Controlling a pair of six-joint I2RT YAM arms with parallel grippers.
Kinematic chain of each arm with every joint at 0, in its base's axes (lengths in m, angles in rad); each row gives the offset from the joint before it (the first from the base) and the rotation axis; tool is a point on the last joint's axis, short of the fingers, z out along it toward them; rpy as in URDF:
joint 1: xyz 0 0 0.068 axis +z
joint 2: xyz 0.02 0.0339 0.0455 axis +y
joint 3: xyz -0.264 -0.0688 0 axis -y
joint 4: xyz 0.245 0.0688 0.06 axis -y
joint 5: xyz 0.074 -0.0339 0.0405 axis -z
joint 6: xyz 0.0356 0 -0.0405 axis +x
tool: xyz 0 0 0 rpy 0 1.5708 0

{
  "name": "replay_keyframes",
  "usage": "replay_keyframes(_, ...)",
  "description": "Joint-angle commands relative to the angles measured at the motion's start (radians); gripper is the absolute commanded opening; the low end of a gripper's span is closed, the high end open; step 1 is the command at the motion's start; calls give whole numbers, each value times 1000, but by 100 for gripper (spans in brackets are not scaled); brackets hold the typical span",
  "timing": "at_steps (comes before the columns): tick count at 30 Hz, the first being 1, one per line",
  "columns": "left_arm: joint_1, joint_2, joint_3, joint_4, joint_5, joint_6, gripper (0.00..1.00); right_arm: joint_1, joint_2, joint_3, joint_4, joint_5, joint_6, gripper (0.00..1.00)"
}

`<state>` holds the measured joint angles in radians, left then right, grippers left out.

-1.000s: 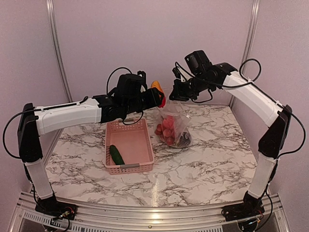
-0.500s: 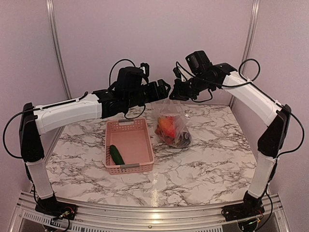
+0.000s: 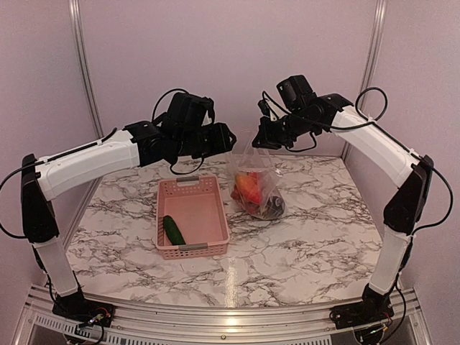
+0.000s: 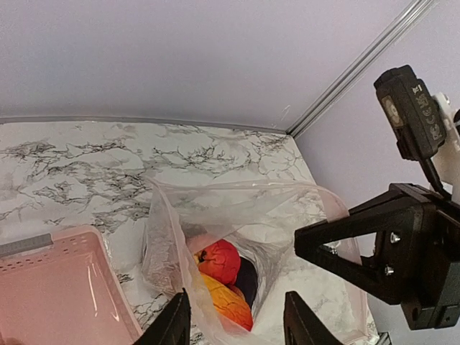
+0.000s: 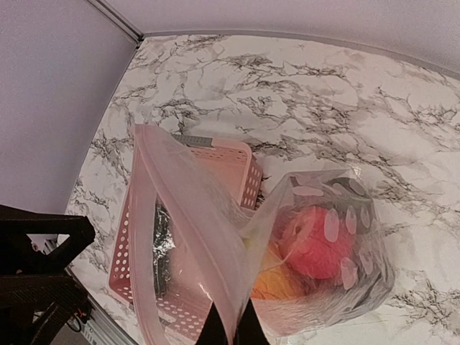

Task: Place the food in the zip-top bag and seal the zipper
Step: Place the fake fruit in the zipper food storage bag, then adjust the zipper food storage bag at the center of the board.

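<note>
The clear zip-top bag stands on the marble table right of the pink basket, its mouth held up and open. My right gripper is shut on the bag's mouth edge, and its pale zipper hangs from my right gripper in the right wrist view. In the bag lie a red tomato, an orange-red fruit and a dark eggplant. My left gripper is open and empty, above and left of the bag mouth. A dark green cucumber lies in the basket.
The pink latticed basket sits left of the bag, touching or nearly touching it. The back wall and a metal corner post are close behind the bag. The right arm's black gripper body is close to my left fingers.
One second ago my left gripper held the orange-red fruit over the bag mouth. The fruit now lies in the bag, and the open left gripper has drawn back to the left.
</note>
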<state>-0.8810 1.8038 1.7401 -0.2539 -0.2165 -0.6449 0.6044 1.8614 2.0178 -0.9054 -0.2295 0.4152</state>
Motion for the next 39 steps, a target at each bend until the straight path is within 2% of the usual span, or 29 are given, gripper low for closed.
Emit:
replay_keyframes(1, 27, 33, 38, -135, 53, -33, 46, -5, 7, 18, 42, -15, -2, 0)
replay_keyframes(5, 54, 70, 38, -108, 143, -62, 47, -4, 13, 19, 38, -30, -4, 0)
replay_keyframes(10, 76, 128, 61, -62, 225, -103, 42, -2, 9, 5, 33, -31, -9, 0)
replay_keyframes(13, 79, 160, 77, -30, 276, -122, 35, -2, 8, -1, 28, -33, -13, 0)
replay_keyframes(20, 80, 179, 132, 13, 327, -122, 0, -4, 2, 12, 9, -6, -21, 0)
replay_keyframes(22, 80, 185, 177, 14, 333, -117, 0, -17, 4, 39, -13, 16, -28, 0)
replay_keyframes(26, 66, 186, 261, 130, 385, -84, 0, -84, -18, 73, -30, 49, -16, 0)
replay_keyframes(28, 59, 203, 310, 80, 331, -57, 0, -110, -29, 71, -33, 65, -18, 0)
replay_keyframes(33, 73, 258, 338, -36, 308, -128, 0, -126, -39, 82, -36, 50, -29, 0)
replay_keyframes(39, 73, 292, 334, -24, 367, -134, 0, -127, -59, 77, -27, 80, -35, 0)
